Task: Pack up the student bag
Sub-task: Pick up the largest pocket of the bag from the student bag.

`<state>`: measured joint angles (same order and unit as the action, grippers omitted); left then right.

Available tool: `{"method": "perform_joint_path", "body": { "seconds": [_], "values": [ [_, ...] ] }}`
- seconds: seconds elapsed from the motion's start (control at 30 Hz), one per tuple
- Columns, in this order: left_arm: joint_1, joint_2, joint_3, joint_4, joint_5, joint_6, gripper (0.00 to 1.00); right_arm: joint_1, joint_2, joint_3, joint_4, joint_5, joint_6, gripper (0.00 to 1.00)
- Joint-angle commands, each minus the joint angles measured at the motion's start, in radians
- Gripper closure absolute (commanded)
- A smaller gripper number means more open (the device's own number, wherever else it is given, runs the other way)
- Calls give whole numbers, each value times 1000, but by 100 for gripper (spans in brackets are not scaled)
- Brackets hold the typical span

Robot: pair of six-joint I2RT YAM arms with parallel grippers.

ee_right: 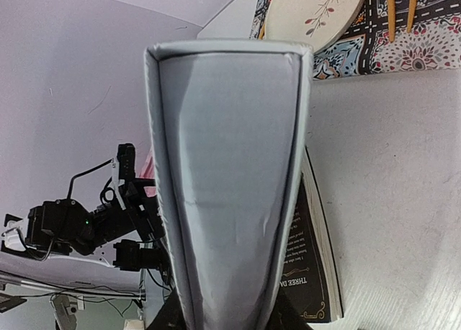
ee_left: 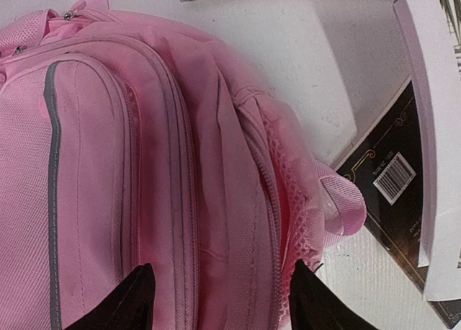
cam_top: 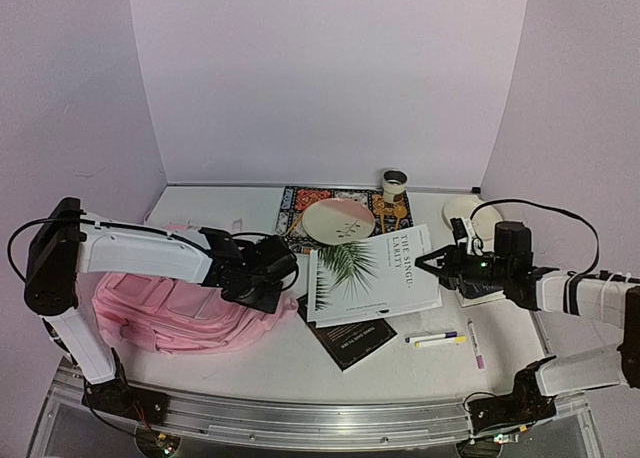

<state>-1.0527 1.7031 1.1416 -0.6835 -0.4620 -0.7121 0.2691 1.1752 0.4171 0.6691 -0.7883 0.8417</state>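
Observation:
The student bag (cam_top: 165, 313) is a pink backpack lying flat at the left of the table. My left gripper (cam_top: 283, 275) hovers over its right end. In the left wrist view the gripper (ee_left: 220, 297) stands open, its dark fingertips (ee_left: 137, 295) spread either side of the bag's (ee_left: 144, 164) zipper seam and mesh pocket. A white book with a palm leaf cover (cam_top: 368, 273) lies right of the bag. My right gripper (cam_top: 430, 263) is shut on its right edge. In the right wrist view the book's edge (ee_right: 227, 164) fills the space between the jaws of my right gripper (ee_right: 223, 323).
A black book (cam_top: 350, 340) lies partly under the white one. Two pens (cam_top: 437, 336) and a third (cam_top: 475, 344) lie at the front right. A plate (cam_top: 337, 221) on a patterned mat (cam_top: 300, 206), a cup (cam_top: 394, 185) and a white disc (cam_top: 470, 213) stand at the back.

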Motion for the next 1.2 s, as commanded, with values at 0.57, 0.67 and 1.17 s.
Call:
{"method": "perform_joint_path", "body": {
  "seconds": [0.57,0.67,1.17],
  "values": [
    [14,-111,128,-134,-71,51,100,157,-84,82,62,74,126,72],
    [14,-147,174,-165,-103,59,100,205,-79,88,86,109,165,72],
    [14,-325,266,-178,-89,68,100,386,65,142,268,254,328,71]
  ]
}}
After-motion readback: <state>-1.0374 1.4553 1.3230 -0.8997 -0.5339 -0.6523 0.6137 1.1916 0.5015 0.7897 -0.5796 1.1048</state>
